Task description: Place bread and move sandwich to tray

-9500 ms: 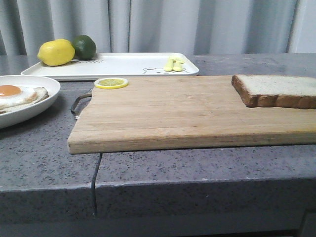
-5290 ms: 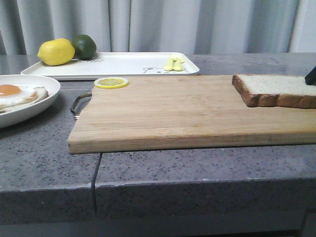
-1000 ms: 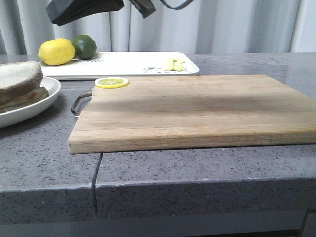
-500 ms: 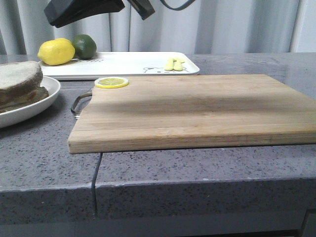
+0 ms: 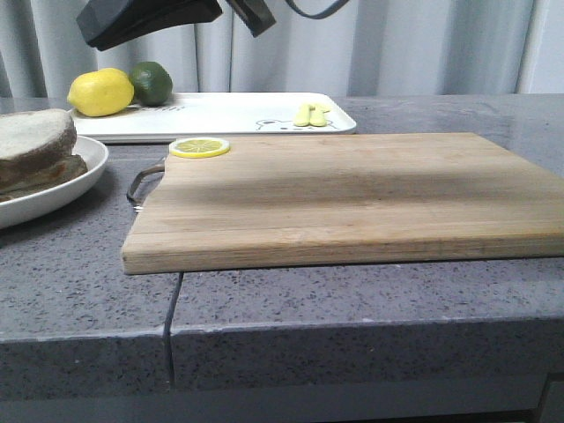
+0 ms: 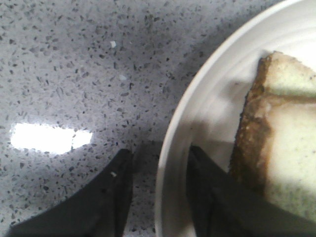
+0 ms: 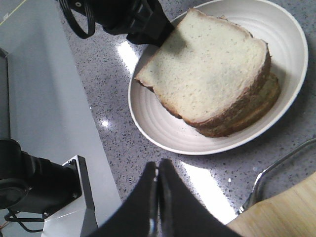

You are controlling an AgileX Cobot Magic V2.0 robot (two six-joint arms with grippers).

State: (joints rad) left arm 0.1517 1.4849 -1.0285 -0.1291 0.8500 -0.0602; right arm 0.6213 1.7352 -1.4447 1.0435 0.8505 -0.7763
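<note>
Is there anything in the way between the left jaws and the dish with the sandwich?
Nothing visible. The left gripper stands open with its jaws astride the dish rim, the sandwich just inside.

The bread (image 7: 210, 61) is lying flat on top of the sandwich (image 5: 35, 154) in the round white dish at the left edge. The white tray (image 5: 220, 115) is sitting behind, upper left.
</note>
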